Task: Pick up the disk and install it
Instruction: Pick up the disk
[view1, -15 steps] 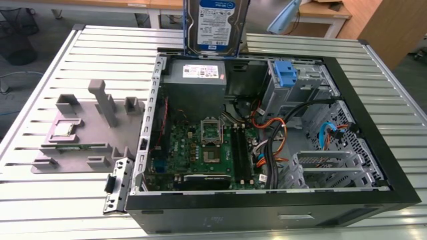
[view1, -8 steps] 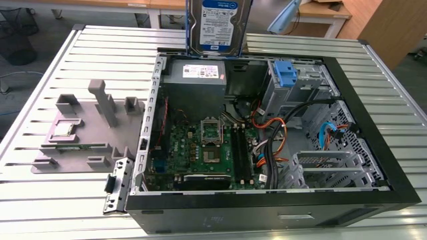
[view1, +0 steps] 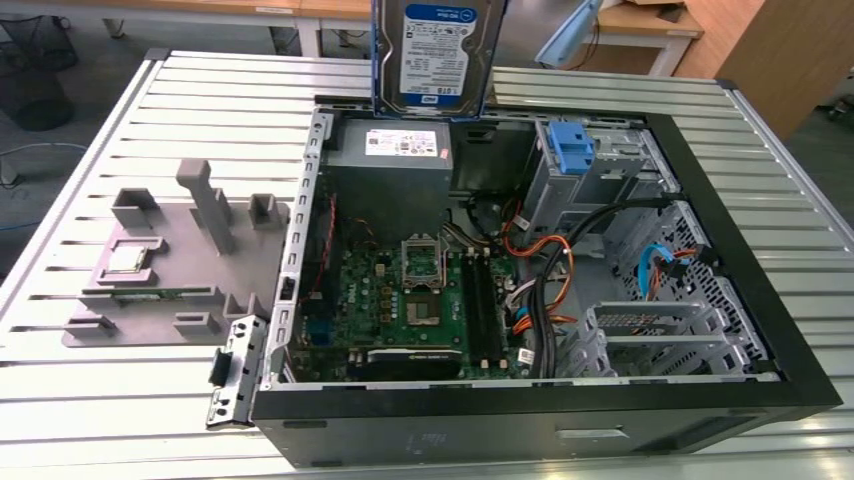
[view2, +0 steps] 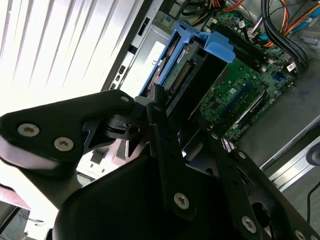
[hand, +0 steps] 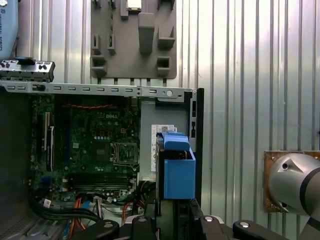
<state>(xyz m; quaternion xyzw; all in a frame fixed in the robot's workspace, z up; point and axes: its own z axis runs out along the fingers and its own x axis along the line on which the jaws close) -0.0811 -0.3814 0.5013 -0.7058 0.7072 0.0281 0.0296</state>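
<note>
Jaws clamped on disk (view1: 437, 50), above case (view1: 534, 412)

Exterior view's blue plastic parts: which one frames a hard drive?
The disk, held upright above the case: blue rails frame its labelled silver drive. The blue bracket inside the case is bare plastic.

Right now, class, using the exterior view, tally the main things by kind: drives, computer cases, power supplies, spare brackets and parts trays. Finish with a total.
hard disk in blue rails: 1
open computer case: 1
grey power-supply box: 1
blue plastic bracket: 1
grey parts tray: 1
Total: 5
</note>
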